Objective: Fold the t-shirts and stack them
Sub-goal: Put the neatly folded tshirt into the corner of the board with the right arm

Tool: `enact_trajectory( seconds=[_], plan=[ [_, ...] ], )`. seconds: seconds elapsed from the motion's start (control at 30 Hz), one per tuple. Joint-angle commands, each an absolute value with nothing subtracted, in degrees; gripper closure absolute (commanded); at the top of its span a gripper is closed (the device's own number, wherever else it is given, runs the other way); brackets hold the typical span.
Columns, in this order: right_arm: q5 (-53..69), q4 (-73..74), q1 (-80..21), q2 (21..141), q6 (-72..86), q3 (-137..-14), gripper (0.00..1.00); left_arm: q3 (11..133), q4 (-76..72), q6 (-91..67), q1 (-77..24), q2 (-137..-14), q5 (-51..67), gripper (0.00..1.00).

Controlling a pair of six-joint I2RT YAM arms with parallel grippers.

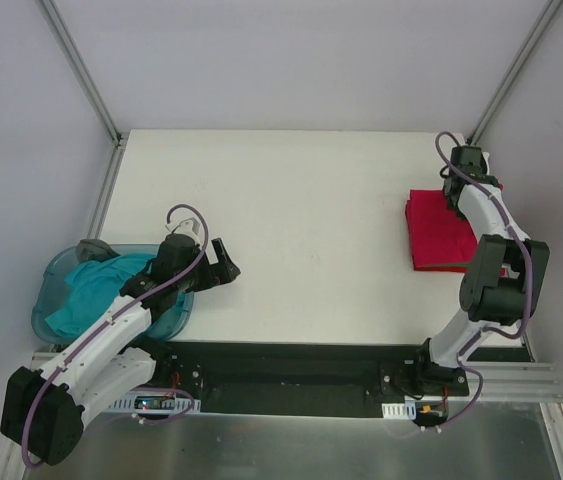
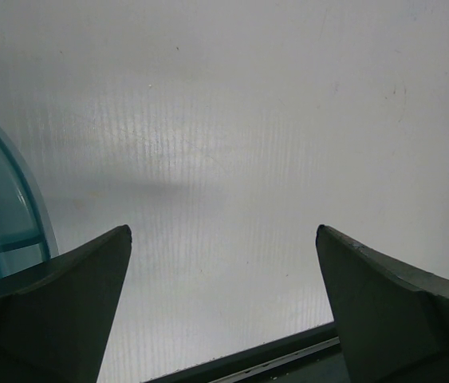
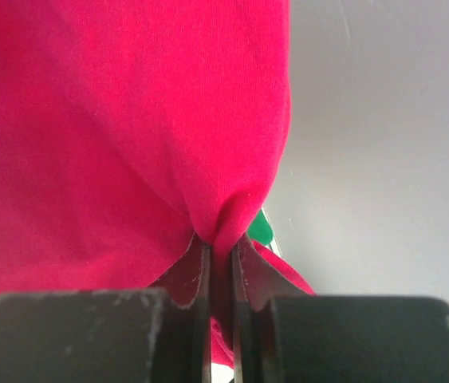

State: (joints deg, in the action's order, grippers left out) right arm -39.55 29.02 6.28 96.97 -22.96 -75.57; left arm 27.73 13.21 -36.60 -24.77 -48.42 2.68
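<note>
A folded crimson red t-shirt (image 1: pixel 439 232) lies at the right side of the white table, on a stack. My right gripper (image 1: pixel 454 199) is over its far right edge and is shut on a pinch of the red cloth (image 3: pixel 222 231). A sliver of a green t-shirt (image 3: pixel 261 230) shows under the red one in the right wrist view. A teal t-shirt (image 1: pixel 96 290) lies crumpled in the blue tub (image 1: pixel 49 288) at the left. My left gripper (image 1: pixel 223 265) is open and empty over bare table just right of the tub, its fingers (image 2: pixel 72 295) spread wide.
The translucent blue tub's rim (image 2: pixel 5 199) shows at the left of the left wrist view. A grey object (image 1: pixel 93 249) rests on the tub's far rim. A black strip and metal rail (image 1: pixel 291 375) run along the table's near edge. Frame posts stand at the back corners.
</note>
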Motion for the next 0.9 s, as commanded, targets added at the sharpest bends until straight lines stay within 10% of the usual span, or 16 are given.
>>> enact_trajectory(
  seconds=[0.0,0.13,0.3,0.87],
  plan=[
    [-38.7,25.1,8.2,98.7,-20.1,-75.5,0.98,28.8,14.6,-35.0,-24.8,-48.4,1.8,0.01],
    [-38.8,25.0,9.6,100.5,-18.3,-75.5,0.86,28.9,14.7,-34.9,-24.8,-48.7,1.8,0.01],
    [-41.4,26.8,11.2,102.8,-14.7,-77.2,0.03,28.9,14.6,-34.8,-24.8,-48.6,1.8,0.01],
    [-11.3,27.1,17.4,88.9,4.8,-71.5,0.04,28.8,14.6,-35.0,-24.8,-48.3,2.4,0.01]
  ],
)
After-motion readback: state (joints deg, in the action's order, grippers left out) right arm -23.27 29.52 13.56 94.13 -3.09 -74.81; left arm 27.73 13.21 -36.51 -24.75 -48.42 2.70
